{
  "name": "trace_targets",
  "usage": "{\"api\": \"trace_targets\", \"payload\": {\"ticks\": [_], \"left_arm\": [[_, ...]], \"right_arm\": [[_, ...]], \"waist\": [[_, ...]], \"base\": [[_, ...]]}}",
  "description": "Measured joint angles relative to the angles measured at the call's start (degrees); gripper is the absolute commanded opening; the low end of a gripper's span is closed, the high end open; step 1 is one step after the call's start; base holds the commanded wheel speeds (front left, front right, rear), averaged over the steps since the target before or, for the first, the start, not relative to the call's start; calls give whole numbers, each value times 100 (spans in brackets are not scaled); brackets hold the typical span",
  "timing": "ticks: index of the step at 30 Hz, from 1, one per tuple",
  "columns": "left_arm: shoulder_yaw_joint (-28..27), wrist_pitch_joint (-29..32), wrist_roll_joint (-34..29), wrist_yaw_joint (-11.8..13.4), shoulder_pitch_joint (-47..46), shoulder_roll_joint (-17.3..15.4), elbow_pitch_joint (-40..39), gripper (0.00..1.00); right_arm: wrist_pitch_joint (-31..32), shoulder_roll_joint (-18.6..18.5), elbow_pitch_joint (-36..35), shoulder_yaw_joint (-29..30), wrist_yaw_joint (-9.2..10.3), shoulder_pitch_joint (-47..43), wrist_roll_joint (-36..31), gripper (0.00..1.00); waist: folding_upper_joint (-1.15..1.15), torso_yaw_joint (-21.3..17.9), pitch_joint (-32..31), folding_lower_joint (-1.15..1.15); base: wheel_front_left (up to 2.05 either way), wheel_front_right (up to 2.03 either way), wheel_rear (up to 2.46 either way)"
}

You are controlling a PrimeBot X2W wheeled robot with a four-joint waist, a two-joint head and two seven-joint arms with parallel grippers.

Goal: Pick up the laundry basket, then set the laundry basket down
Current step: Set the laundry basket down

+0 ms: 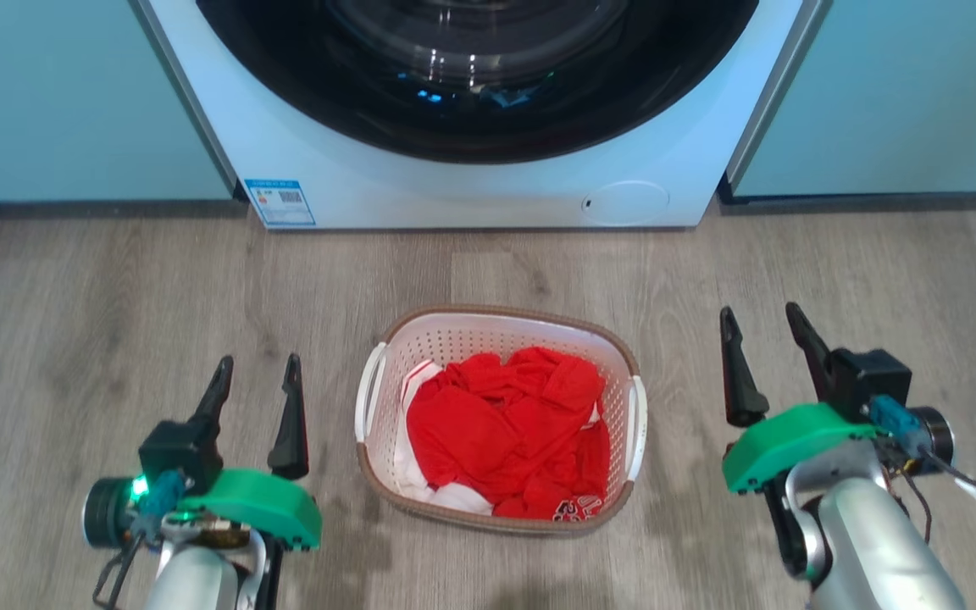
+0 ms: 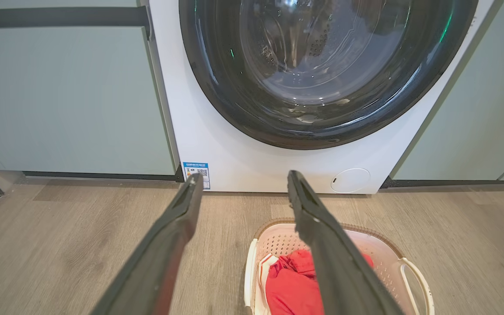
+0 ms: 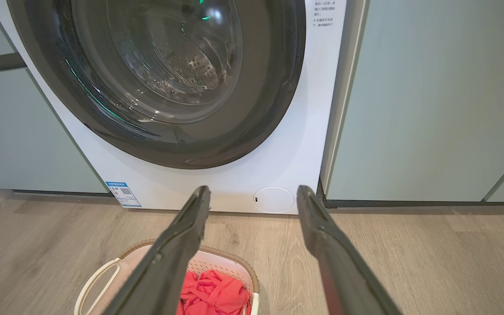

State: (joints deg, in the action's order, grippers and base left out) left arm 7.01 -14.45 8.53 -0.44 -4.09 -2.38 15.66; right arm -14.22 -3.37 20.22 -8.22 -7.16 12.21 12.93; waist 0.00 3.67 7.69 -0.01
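Directly behind laundry basket, washing machine.

Head view high, looking steeply down, laundry basket near, washing machine far, wrist views low at basket's left and right, facing the machine, all sharing basket and machine front

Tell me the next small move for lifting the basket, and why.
Probably ease the left gripper and right gripper inward to the side handles of the basket: both are open, flanking it on the floor and apart from it, so nothing holds it yet.
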Motion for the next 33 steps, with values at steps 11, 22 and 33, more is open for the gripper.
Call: {"api": "trace_targets", "payload": {"ticks": [11,22,33], "left_arm": [[-42,0,2,103,577,-2,-413,100],[-41,0,7,152,675,-3,-538,100],[-43,0,-37,226,868,-5,-591,100]], "right_arm": [[0,10,-511,86,0,-593,0,100],[0,14,-579,107,0,-697,0,100],[0,18,-542,107,0,-834,25,100]], "waist": [[0,-76,-325,0],[0,-99,-447,0],[0,-91,-592,0]], "base": [[0,0,0],[0,0,0],[0,0,0]]}}
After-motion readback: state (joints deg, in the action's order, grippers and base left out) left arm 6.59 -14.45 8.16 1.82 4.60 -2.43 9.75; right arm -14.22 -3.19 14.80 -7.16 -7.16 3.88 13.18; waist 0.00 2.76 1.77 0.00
